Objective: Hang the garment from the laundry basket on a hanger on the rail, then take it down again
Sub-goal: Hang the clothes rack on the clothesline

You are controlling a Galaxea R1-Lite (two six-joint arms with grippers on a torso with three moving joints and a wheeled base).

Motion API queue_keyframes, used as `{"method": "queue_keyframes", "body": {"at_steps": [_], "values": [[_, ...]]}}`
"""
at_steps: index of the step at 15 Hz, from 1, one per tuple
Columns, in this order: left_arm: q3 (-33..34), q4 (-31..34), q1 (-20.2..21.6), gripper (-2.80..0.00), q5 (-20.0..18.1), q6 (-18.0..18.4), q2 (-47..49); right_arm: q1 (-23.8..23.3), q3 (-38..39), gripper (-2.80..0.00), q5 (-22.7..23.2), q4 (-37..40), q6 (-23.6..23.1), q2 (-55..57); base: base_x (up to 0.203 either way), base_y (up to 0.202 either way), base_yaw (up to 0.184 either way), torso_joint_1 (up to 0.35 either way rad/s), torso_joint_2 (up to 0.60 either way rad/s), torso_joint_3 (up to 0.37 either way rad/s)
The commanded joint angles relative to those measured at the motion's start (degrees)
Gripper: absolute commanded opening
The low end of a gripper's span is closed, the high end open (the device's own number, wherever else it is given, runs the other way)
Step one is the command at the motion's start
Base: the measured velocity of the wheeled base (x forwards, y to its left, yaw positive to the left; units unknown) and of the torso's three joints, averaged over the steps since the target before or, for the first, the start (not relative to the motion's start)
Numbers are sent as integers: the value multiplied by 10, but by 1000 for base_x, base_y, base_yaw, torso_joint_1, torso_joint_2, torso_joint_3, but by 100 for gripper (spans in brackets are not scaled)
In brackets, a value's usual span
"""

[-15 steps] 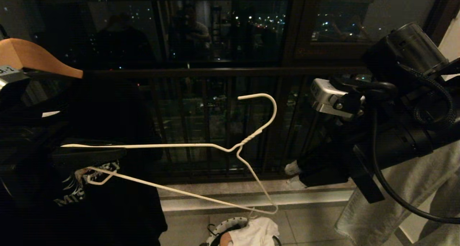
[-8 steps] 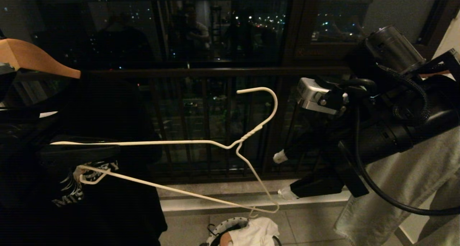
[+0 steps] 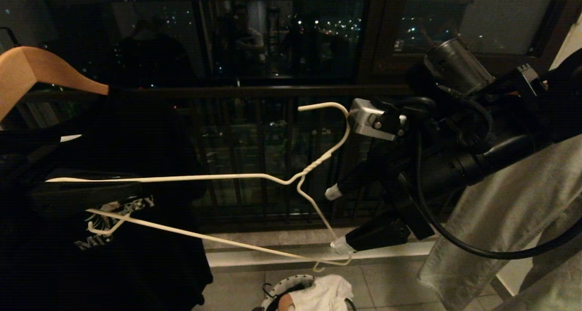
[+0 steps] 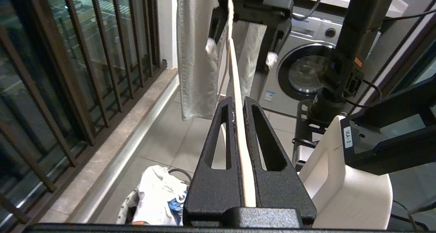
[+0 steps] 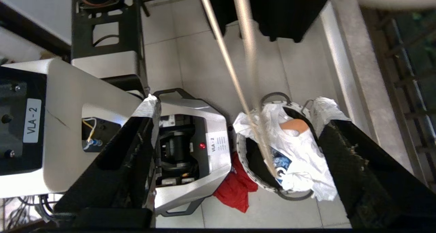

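The white wire hanger (image 3: 204,178) hangs bare in mid-air in front of the balcony bars. My left gripper (image 3: 132,190) is shut on its left arm, and the wire (image 4: 238,90) runs out between the closed fingers (image 4: 238,102). My right gripper (image 3: 336,218) stands open at the hanger's right corner, one finger above the wire and one below it. From the right wrist, the wire (image 5: 231,73) passes between the spread fingers (image 5: 238,113). The red garment (image 5: 235,188) lies crumpled on the floor beside the laundry basket (image 5: 252,178). The rail is out of view.
A white T-shirt (image 5: 299,151) fills the basket (image 3: 282,287). A black T-shirt (image 3: 136,247) on a wooden hanger (image 3: 41,70) hangs at the left. Grey cloth (image 3: 500,229) hangs at the right. My base (image 5: 190,151) stands next to the red garment. A washing machine (image 4: 306,76) is behind.
My right gripper has opened wide and moved left until its fingers straddle the hanger's right corner. The hanger has drifted slightly left and up, with the left gripper still shut on it.
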Motion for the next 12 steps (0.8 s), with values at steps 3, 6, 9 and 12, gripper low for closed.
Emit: {"method": "queue_keyframes", "body": {"at_steps": [3, 6, 9, 12], "values": [[0, -2, 8, -280, -4, 0, -16, 11, -2, 0, 2, 3, -4, 24, 0, 0, 0, 0, 0, 0], [-3, -2, 13, -280, -3, -15, -31, 14, -6, 0, 9, 2, -3, 28, 0, 0, 0, 0, 0, 0], [-3, -2, 14, -280, 6, -19, -38, 15, -6, 0, 32, -22, 0, 40, 0, 0, 0, 0, 0, 0], [-3, -2, 14, -280, 8, -19, -38, 18, -6, 0, 54, -36, -1, 55, 0, 0, 0, 0, 0, 0]]}}
